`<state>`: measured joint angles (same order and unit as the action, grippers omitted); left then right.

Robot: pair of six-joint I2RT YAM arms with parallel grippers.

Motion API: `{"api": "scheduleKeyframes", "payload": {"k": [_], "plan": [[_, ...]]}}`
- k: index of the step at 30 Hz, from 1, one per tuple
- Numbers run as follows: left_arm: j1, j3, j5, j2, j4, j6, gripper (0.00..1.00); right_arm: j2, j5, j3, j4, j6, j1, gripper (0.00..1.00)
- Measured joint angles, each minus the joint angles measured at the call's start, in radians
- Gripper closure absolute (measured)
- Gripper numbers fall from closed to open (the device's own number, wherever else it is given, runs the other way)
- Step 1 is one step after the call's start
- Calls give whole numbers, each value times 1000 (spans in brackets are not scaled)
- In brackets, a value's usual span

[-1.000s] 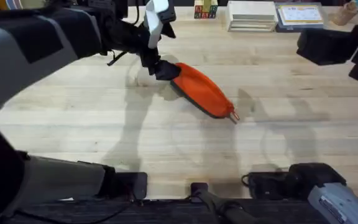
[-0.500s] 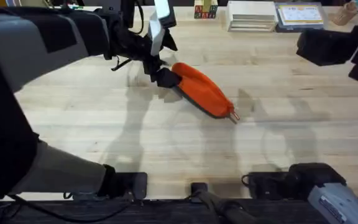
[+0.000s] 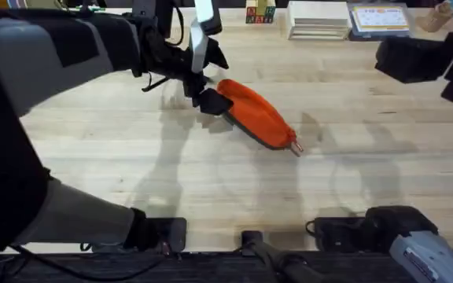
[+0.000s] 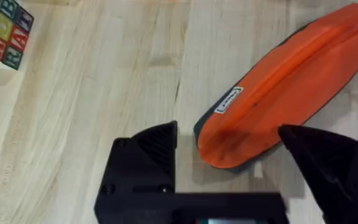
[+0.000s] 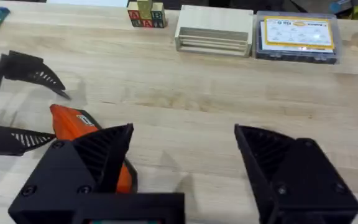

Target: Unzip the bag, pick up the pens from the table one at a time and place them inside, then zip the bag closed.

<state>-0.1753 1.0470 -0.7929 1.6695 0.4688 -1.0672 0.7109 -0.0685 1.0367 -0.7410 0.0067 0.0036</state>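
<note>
The orange bag (image 3: 255,114) lies slantwise on the table (image 3: 116,165), its zipper looking closed and its small metal pull tab (image 3: 296,146) at the near right end. My left gripper (image 3: 211,99) is open at the bag's far left end. In the left wrist view that end of the bag (image 4: 278,93) sits between the black fingers (image 4: 148,152) of the gripper (image 4: 225,132). My right gripper (image 3: 439,63) hovers open at the far right, well away from the bag (image 5: 73,122), with nothing between its fingers (image 5: 98,152). The pens are out of view.
Alphabet blocks (image 3: 259,13), a pale wooden box (image 3: 318,20) and a clear plastic case (image 3: 377,20) stand along the table's far edge. The blocks (image 4: 5,34) also lie beyond the left gripper. Bare tabletop spreads in front of the bag.
My left gripper has shifted a little toward the near right, closer onto the bag's far left end. The bag and the right arm have not moved.
</note>
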Motion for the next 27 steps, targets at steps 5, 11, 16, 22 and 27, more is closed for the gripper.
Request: {"api": "scheduleKeyframes", "payload": {"k": [5,11,16,22,27], "plan": [[0,0,0,2,27,0,7,0,0,0,0,0,0,4],[0,0,0,2,46,0,7,0,0,0,0,0,0,4],[0,0,-7,4,61,0,393,0,0,0,0,0,0,4],[7,5,-12,21,56,-4,954,0,0,0,0,0,0,4],[8,5,-15,20,56,-4,959,0,-3,0,-16,12,0,4]]}}
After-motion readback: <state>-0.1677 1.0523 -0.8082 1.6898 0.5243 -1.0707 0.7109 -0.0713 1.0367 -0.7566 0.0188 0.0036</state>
